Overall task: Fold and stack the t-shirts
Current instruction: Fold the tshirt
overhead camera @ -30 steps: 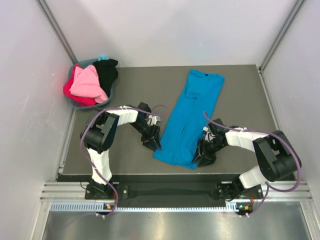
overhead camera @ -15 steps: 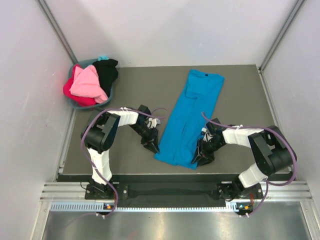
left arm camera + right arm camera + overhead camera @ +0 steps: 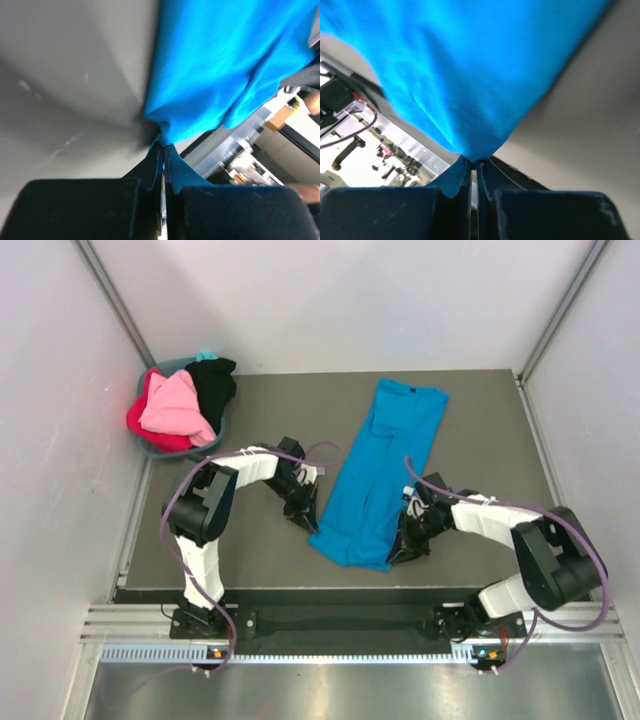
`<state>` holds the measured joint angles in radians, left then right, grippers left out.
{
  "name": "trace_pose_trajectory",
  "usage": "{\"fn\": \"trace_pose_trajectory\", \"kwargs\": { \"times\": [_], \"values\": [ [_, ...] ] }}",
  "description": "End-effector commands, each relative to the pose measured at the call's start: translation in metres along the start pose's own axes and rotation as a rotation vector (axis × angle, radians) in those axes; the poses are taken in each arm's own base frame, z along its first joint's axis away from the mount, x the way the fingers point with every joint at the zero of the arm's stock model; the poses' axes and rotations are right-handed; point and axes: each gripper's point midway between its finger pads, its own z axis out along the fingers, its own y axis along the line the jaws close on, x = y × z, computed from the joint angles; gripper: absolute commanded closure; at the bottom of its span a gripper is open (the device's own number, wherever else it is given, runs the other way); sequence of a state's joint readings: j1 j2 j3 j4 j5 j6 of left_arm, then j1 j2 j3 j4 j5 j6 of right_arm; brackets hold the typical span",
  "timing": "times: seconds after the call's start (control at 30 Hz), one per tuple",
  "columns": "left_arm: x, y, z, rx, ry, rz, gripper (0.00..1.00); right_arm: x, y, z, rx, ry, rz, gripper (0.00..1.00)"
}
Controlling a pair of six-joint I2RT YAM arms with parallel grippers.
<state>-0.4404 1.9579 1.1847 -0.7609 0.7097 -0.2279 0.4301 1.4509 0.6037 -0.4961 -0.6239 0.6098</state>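
Note:
A bright blue t-shirt (image 3: 380,465) lies folded into a long strip down the middle of the grey table, collar at the far end. My left gripper (image 3: 311,525) is shut on its near left corner, seen as blue cloth (image 3: 210,65) pinched at the fingertips. My right gripper (image 3: 400,552) is shut on the near right corner, blue cloth (image 3: 470,65) bunched at its tips. The near hem is lifted slightly off the table. Pink (image 3: 178,405), red (image 3: 145,420) and black (image 3: 213,383) shirts are heaped in the basket.
A teal plastic basket (image 3: 158,451) stands at the table's far left corner against the white wall. The table's front edge (image 3: 330,592) runs just in front of the held hem. White walls close in the left, back and right.
Both grippers have moved a little away from the near edge with the hem, lifting it and drawing the shirt's near end up the table.

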Motion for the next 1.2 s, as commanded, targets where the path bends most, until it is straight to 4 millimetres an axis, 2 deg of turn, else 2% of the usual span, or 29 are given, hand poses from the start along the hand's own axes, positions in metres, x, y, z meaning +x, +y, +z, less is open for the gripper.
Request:
{"fn": "trace_pose_trajectory", "kwargs": {
  "times": [0.0, 0.13, 0.17, 0.23, 0.27, 0.33, 0.4, 0.5, 0.53, 0.57, 0.63, 0.67, 0.77, 0.93, 1.17],
  "values": [
    [-0.027, -0.011, -0.022, -0.017, -0.072, 0.114, 1.00, -0.011, 0.025, -0.017, -0.053, -0.075, -0.136, 1.00],
    [-0.051, -0.029, -0.039, -0.008, -0.137, 0.195, 1.00, -0.023, 0.041, -0.034, -0.085, -0.131, -0.201, 1.00],
    [-0.062, -0.036, -0.047, -0.009, -0.170, 0.221, 1.00, -0.029, 0.046, -0.039, -0.091, -0.150, -0.214, 1.00],
    [-0.071, -0.040, -0.051, -0.016, -0.186, 0.239, 1.00, -0.039, 0.046, -0.046, -0.087, -0.181, -0.216, 1.00],
    [-0.081, -0.043, -0.055, -0.024, -0.206, 0.254, 1.00, -0.051, 0.049, -0.054, -0.080, -0.215, -0.221, 1.00],
    [-0.091, -0.045, -0.060, -0.038, -0.228, 0.262, 1.00, -0.063, 0.043, -0.063, -0.048, -0.248, -0.198, 1.00],
    [-0.110, -0.053, -0.069, -0.045, -0.275, 0.283, 1.00, -0.083, 0.043, -0.077, -0.052, -0.299, -0.187, 1.00],
    [-0.137, -0.065, -0.077, -0.038, -0.329, 0.327, 1.00, -0.102, 0.039, -0.088, -0.048, -0.345, -0.168, 1.00],
    [-0.148, -0.075, -0.087, -0.037, -0.355, 0.349, 1.00, -0.107, 0.038, -0.090, -0.049, -0.355, -0.162, 1.00],
    [-0.156, -0.071, -0.081, -0.039, -0.344, 0.340, 1.00, -0.116, 0.035, -0.096, -0.051, -0.387, -0.154, 1.00],
    [-0.169, -0.081, -0.089, -0.035, -0.368, 0.359, 1.00, -0.125, 0.033, -0.100, -0.056, -0.414, -0.148, 1.00],
    [-0.175, -0.077, -0.084, -0.036, -0.363, 0.350, 1.00, -0.129, 0.033, -0.102, -0.060, -0.429, -0.147, 1.00],
    [-0.196, -0.083, -0.085, -0.029, -0.411, 0.372, 1.00, -0.142, 0.027, -0.108, -0.059, -0.464, -0.137, 1.00],
    [-0.222, -0.092, -0.089, -0.015, -0.472, 0.407, 1.00, -0.167, 0.010, -0.119, -0.041, -0.537, -0.107, 1.00],
    [-0.250, -0.098, -0.090, -0.002, -0.541, 0.430, 1.00, -0.209, 0.012, -0.133, -0.033, -0.603, -0.154, 1.00]
  ]
}}
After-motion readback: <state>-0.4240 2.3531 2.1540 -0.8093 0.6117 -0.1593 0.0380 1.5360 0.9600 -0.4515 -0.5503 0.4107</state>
